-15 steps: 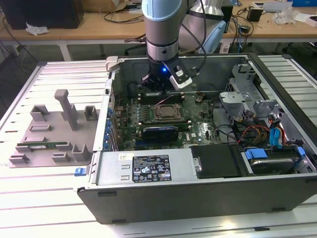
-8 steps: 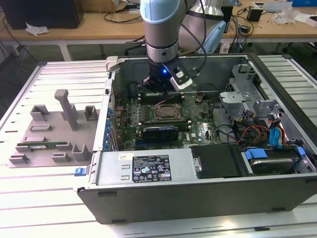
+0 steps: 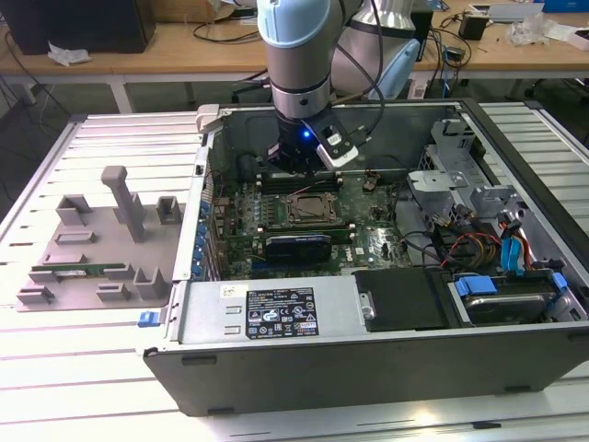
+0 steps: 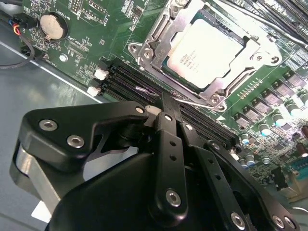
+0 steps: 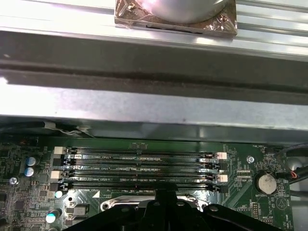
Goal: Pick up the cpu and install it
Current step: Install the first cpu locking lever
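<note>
On the exterior view's left, a grey fixture tray (image 3: 97,244) rests on the slatted metal surface (image 3: 120,138). A long green memory stick (image 3: 78,273) lies in one of the tray's slots.

Just beside the tray stands the open computer case (image 3: 386,368), with the green motherboard (image 3: 368,241) lying flat on its floor. The robot arm (image 3: 294,55) reaches down into the case from above, and a blue light shows at its wrist.

The gripper (image 3: 293,171) hangs low over the motherboard, at the far edge of the processor socket (image 3: 308,208) and over the memory slots (image 5: 139,166). In both wrist views the gripper (image 4: 163,100) (image 5: 166,192) has its black fingers pressed together at the tips, with nothing between them. The tips sit just beside the thin wire lever (image 4: 144,90) at the socket's edge; contact cannot be told.

The cpu (image 4: 204,48) is seated in the socket, silver top facing up, with the metal retention frame (image 4: 159,45) lying around its edges. The gripper does not hold it.

A round coin battery (image 4: 52,26) (image 5: 264,182) sits on the board, apart from the socket.

On the exterior view's right, a black cover (image 3: 405,299) lies near the case's front wall. Beyond it sit metal drive bays (image 3: 442,180) and a bundle of blue cables (image 3: 525,253).
</note>
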Controlling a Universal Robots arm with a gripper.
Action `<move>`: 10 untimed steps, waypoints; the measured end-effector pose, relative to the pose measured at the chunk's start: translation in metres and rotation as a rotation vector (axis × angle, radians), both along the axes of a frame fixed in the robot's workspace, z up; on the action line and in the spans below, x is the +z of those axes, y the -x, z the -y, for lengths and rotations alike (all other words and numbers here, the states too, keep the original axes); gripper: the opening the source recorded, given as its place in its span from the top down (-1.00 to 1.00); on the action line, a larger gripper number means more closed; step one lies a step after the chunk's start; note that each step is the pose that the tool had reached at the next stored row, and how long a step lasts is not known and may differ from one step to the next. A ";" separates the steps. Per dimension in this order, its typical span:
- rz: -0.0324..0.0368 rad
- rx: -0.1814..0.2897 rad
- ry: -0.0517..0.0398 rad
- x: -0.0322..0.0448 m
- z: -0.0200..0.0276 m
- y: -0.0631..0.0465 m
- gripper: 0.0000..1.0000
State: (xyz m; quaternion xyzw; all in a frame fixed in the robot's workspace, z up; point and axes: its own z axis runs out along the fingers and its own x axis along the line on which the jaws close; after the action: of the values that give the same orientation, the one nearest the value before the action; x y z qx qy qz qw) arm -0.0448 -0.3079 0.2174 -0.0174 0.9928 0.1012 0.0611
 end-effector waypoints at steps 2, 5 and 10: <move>0.0042 0.000 -0.0002 -0.0005 0.0000 0.000 0.79; 0.0174 -0.001 0.0002 -0.0025 0.0000 0.000 0.79; 0.0268 -0.003 0.0004 -0.0049 0.0000 0.000 0.79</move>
State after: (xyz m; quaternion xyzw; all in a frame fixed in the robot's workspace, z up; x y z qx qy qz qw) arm -0.0452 -0.3080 0.2125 -0.0174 0.9920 0.1007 0.0746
